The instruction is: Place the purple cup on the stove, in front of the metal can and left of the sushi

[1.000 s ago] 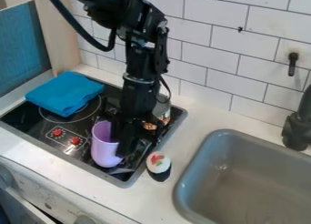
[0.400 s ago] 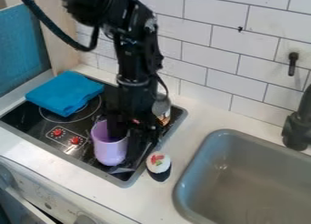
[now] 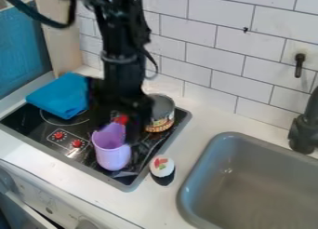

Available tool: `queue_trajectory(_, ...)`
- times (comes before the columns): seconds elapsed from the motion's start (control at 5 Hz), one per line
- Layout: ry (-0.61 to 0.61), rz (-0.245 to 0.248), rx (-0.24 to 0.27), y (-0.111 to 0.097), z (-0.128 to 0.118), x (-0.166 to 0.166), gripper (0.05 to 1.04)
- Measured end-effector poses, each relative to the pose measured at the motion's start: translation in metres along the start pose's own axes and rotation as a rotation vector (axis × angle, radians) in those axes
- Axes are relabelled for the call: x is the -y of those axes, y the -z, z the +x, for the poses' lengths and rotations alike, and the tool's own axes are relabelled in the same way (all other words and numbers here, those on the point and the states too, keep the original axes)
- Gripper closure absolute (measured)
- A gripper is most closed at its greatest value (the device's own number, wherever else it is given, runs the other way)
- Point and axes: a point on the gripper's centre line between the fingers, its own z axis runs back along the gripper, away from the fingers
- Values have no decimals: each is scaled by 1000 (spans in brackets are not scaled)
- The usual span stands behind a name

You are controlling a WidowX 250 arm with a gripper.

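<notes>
The black gripper (image 3: 116,126) hangs over the stove at the back rim of a purple cup (image 3: 113,153). Its fingers stand apart, one behind the cup's left side and one by its right rim; whether either touches the cup is unclear. The cup is upright on the dark stovetop (image 3: 37,129), near its front edge. Something small and red (image 3: 121,119) shows between the fingers, just behind the rim. A metal can (image 3: 162,114) stands right of the gripper.
A folded blue cloth (image 3: 59,95) lies at the stove's back left. A toy sushi piece (image 3: 162,170) stands on the counter by the stove's right corner. The grey sink (image 3: 248,186) is at the right, with a black faucet (image 3: 304,130) behind it.
The arm has moved left and up from the cup's right side, and its fingers have spread. The can and the red thing have come into clearer view. The cup has shifted slightly.
</notes>
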Motion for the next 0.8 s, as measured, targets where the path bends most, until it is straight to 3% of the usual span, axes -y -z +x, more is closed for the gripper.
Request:
queue_trajectory(0.2, -45, 67, 7, -30, -4, -21, 81)
queue_trajectory(0.4, -123, 87, -1, -50, -6, -62, 82)
queue_trajectory(0.6, -184, 103, -37, -45, 4, -107, 83)
queue_trajectory(0.8, -166, 121, -89, -35, 11, -139, 83)
